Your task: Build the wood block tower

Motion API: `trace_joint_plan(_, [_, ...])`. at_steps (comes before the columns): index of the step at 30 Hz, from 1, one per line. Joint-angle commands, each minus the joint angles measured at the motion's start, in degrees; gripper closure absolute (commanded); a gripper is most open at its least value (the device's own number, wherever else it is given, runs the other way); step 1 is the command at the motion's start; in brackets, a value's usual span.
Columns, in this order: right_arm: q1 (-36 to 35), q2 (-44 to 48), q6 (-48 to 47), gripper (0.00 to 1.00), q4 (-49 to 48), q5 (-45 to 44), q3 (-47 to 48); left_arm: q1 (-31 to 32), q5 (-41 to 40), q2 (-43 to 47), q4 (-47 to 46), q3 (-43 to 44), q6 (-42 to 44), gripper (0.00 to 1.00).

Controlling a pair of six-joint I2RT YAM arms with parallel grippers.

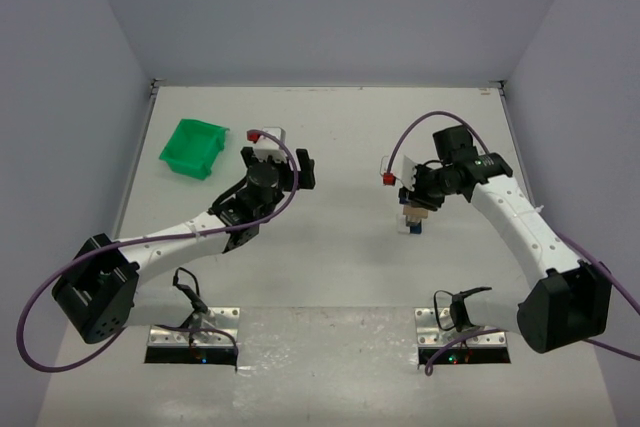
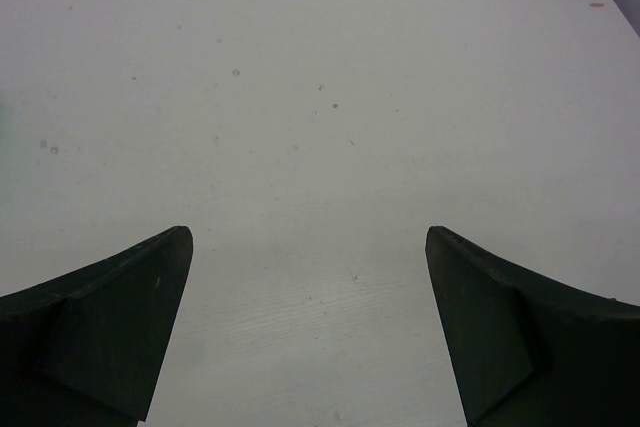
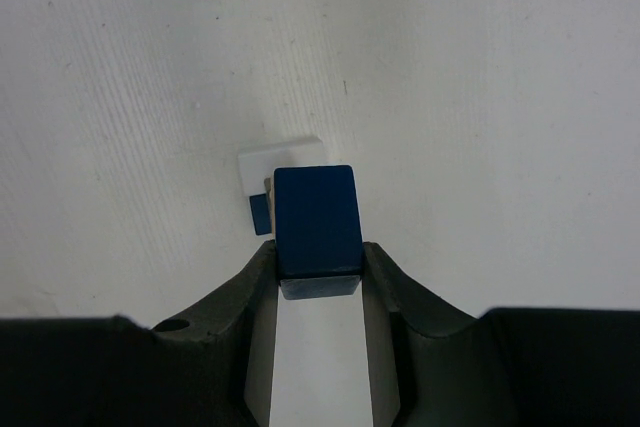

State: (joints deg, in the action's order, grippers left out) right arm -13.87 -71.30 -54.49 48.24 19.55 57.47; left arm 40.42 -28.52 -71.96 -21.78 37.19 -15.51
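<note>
A white table [image 1: 330, 277], faintly speckled and scuffed, fills the floor of a booth closed in by plain pale grey walls [image 1: 330, 7]. A green bin [image 1: 192, 147] sits toward the far left of the table, tipped at an angle to the table edges.

Well to the right of the green bin, and somewhat nearer the arm bases than it, stands the wood block tower [image 1: 412, 225]. From above it is a small, low stack showing tan, blue and white. In the right wrist view, a white face [image 3: 285, 155] sits lowest in sight, with a sliver of blue and tan [image 3: 262, 209] at its near left corner. How many pieces make up the stack cannot be told.

The right gripper [image 3: 318, 265], also far right of the green bin, hangs directly over that stack. Its jaws are clamped on the two sides of a dark blue block [image 3: 317, 219], which juts out past the fingertips. Whether this block touches the stack beneath cannot be told.

The left gripper [image 2: 306, 237] is just right of the green bin and slightly nearer the bases. Its jaws are spread wide apart over bare table and hold nothing.
</note>
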Motion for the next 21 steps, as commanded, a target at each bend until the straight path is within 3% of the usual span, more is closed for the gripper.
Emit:
trace_joint_plan(1, [0.73,0.08,0.0,0.97,-2.14,0.05,-1.58,-0.61,0.6,0.42,-0.83,2.92,0.07,0.0])
trace_joint_plan(21, [3.62,-0.38,0.09,0.94,-6.61,0.91,-5.88,-0.61,1.72,0.51,1.09,3.97,0.7,0.0])
